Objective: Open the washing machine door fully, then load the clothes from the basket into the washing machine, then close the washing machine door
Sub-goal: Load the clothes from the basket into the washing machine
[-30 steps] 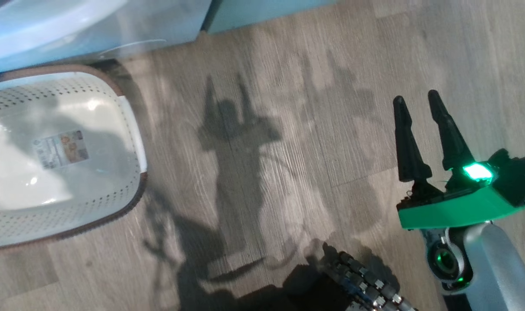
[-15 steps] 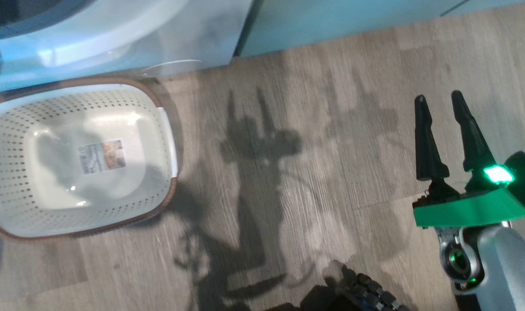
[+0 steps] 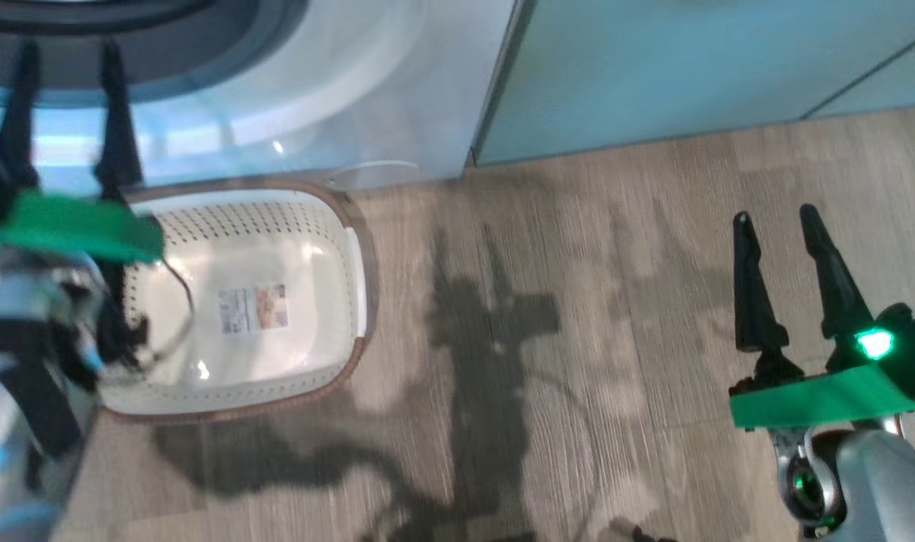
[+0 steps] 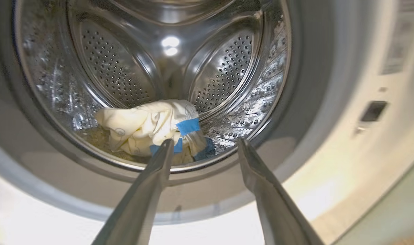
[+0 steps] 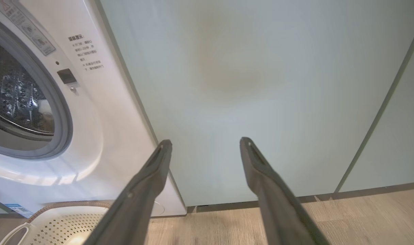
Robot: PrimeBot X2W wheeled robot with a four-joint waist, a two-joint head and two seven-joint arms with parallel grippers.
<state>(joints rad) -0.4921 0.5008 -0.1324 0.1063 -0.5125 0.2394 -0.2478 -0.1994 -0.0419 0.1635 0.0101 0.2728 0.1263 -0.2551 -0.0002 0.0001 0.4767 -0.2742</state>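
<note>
The cream basket (image 3: 265, 218) stands on the floor against the washing machine (image 3: 329, 98) and holds only its paper label. Pale yellow clothes (image 4: 142, 124) with blue patches lie at the bottom of the steel drum (image 4: 224, 68). My left gripper (image 4: 204, 143) is open and empty, just outside the grey-ringed drum mouth and pointing in at the clothes. In the head view the left gripper (image 3: 66, 56) is over the basket's left end. My right gripper (image 3: 775, 218) hangs open and empty over the floor, far right of the basket. The washing machine door is out of view.
Pale green cabinet doors (image 5: 261, 85) stand right of the washing machine (image 5: 105, 112), which my right gripper (image 5: 205, 141) faces. Wood-look floor (image 3: 578, 339) stretches between the basket and the right arm. The basket's corner (image 5: 67, 217) lies at the machine's foot.
The head camera has swung, so the basket and machine sit further right and lower in the picture. My left gripper has come into the head view at the left. Both grippers stay open.
</note>
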